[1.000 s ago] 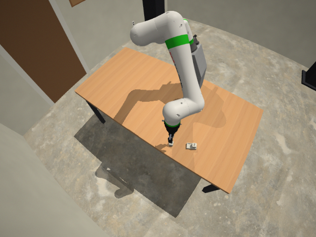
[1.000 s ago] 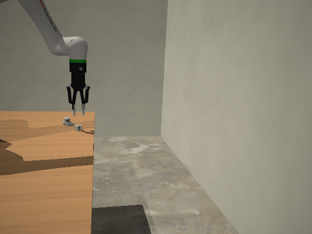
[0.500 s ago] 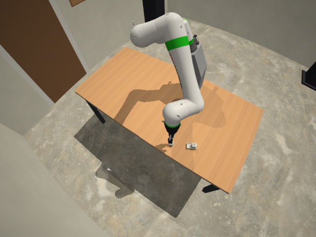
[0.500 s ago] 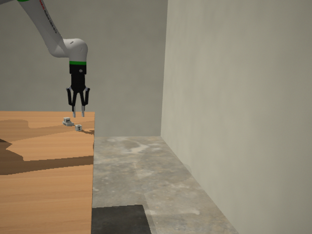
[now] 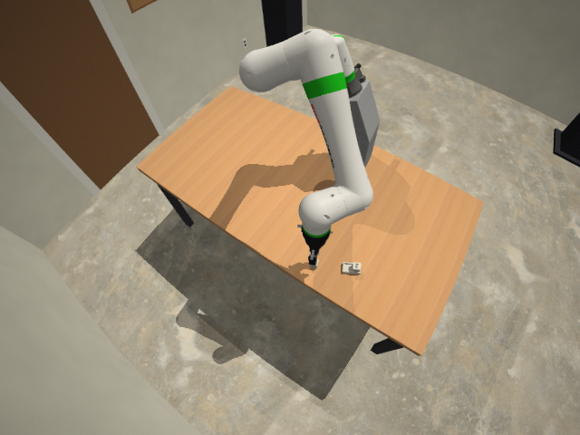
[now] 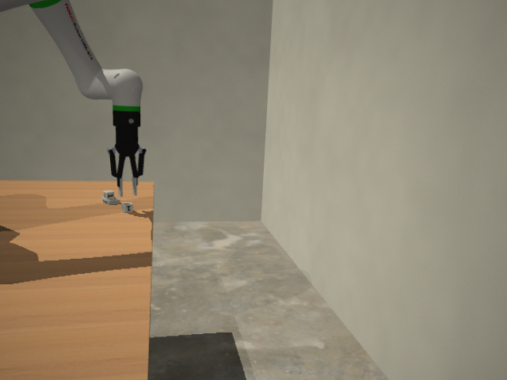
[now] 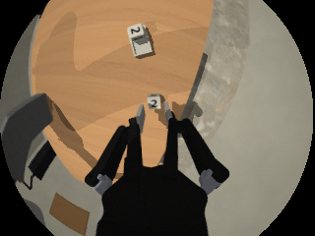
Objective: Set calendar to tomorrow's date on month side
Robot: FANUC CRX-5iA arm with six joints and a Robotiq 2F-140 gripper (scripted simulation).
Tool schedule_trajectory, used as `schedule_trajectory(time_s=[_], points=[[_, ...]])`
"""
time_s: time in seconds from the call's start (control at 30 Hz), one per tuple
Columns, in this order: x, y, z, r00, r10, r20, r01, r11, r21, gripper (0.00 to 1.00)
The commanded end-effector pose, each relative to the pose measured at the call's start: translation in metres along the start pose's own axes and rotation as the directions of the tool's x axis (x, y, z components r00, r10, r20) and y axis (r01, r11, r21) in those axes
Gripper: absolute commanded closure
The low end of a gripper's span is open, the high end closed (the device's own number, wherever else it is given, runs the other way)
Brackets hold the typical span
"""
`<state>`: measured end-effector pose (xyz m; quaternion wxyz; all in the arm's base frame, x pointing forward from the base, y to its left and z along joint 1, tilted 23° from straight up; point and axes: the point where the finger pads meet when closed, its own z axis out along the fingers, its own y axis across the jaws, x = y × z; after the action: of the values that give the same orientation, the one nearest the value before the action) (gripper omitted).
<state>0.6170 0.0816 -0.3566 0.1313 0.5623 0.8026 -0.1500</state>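
Near part of the group, at the right-hand edge of the wooden table (image 5: pixel 430 225) (image 6: pixel 81 319) (image 7: pixel 110 74) in the exterior view: one small white cube with dark digits (image 5: pixel 315 265) (image 6: pixel 127 207) (image 7: pixel 154 101), loose, standing on the table outside the tray. Top face, from the wrist view: a 2. Side face toward the exterior view: what looks like a 1.

Above it: one black two-finger gripper with grey fingertips (image 5: pixel 313 258) (image 6: pixel 127 191). Fingers part-way apart, released, nothing between them; clear of the loose cube.

Farther and to the left: one shallow whitish tray (image 5: pixel 346 270) (image 6: pixel 111 202) (image 7: pixel 143 48), on the table. Contents: one white cube bearing a 2 on top (image 5: pixel 356 265) (image 6: pixel 108 194) (image 7: pixel 136 31), at one end. Whether it sits fully flat cannot be told. Remaining end: without a cube.

Month's name and date side: not legible; today's date cannot be read.

Progress: one cube in the tray, one out; by judgement, about midway at best. Outstanding: grasping the loose cube, turning it if the date needs it, seating it flat beside the other, both digits upright. Whether the seated cube also needs turning: undetermined.
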Motion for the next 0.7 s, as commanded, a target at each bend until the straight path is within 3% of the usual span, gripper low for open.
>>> schedule_trajectory(time_s=[0.0,0.67], points=[[0.0,0.0,0.003,1.0,0.0,0.0,0.0,1.0,0.0,0.64],[0.0,0.0,0.019,1.0,0.0,0.0,0.0,1.0,0.0,0.64]])
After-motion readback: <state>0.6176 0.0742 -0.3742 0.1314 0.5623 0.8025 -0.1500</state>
